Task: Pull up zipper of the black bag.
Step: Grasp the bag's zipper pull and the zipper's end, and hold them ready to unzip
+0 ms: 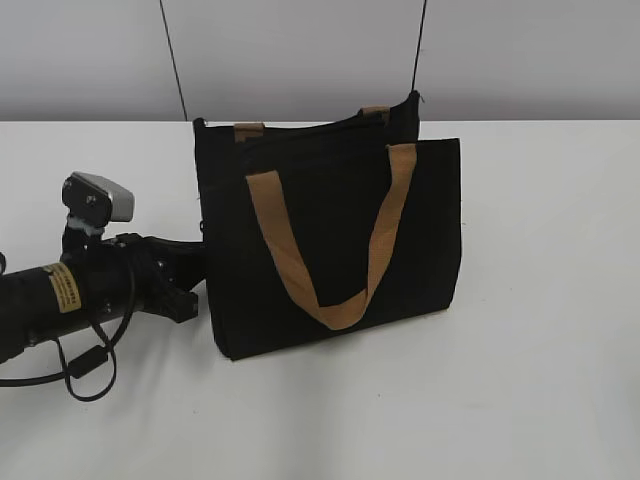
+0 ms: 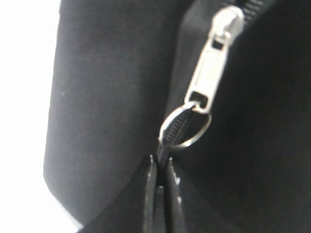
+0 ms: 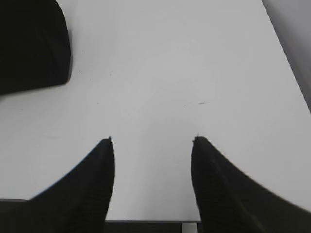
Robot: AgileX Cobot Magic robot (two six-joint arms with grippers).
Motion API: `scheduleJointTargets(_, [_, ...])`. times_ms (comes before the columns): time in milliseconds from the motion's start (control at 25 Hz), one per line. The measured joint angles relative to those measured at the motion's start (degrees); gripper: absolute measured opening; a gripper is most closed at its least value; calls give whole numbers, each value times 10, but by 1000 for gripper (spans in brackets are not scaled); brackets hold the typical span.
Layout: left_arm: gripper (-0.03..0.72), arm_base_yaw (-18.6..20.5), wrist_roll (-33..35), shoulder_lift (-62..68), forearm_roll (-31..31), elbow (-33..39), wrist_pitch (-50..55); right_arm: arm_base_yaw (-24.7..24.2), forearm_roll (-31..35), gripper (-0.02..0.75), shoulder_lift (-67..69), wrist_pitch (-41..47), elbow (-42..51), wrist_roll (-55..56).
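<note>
Left gripper (image 2: 159, 194) at the bag's (image 1: 330, 240) left side: jaws pressed together just below the ring of the zipper (image 2: 211, 68), seemingly pinching the zip line; grip on the ring itself unclear. Right gripper (image 3: 153, 145): jaws wide, holding nothing, over the bare table (image 3: 170, 73). Bag stands upright mid-table, tan handle (image 1: 330, 250) draped across its front.

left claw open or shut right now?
Shut. In the left wrist view the left claw has its two dark tips pressed together against the black fabric bag, just below the silvery metal zipper pull.
</note>
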Motion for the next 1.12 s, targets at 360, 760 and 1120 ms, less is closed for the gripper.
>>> scheduleJointTargets(360, [3, 0, -22, -126, 2, 5, 119, 0, 0, 400, 0, 0, 0, 0])
scheduleJointTargets(760, [2, -5, -22, -303, 9, 6, 234, 0, 3, 400, 0, 0, 0, 0])
scheduleJointTargets(1120, [2, -9, -22, -360, 18, 6, 252, 0, 110, 400, 54, -2, -2, -87])
